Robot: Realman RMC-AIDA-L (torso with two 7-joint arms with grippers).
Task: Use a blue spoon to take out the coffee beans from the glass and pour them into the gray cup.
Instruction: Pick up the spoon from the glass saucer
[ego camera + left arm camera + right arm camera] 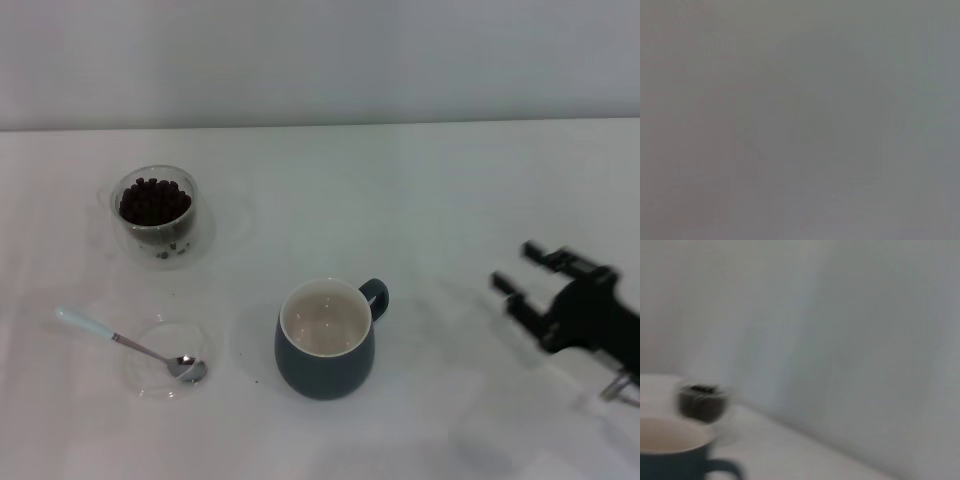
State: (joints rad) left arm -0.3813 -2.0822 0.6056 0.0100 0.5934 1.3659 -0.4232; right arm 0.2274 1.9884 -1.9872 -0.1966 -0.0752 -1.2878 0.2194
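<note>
The glass stands at the back left, holding a heap of dark coffee beans. The blue spoon lies at the front left with its metal bowl resting in a flat clear dish. The gray cup stands in the middle front, its handle pointing to the back right, its inside empty. My right gripper is open and empty at the right, well away from the cup. The right wrist view shows the cup and the glass beyond it. My left gripper is out of view.
The white table runs back to a pale wall. A few stray beans lie at the bottom of the glass's wall. The left wrist view shows only a plain grey surface.
</note>
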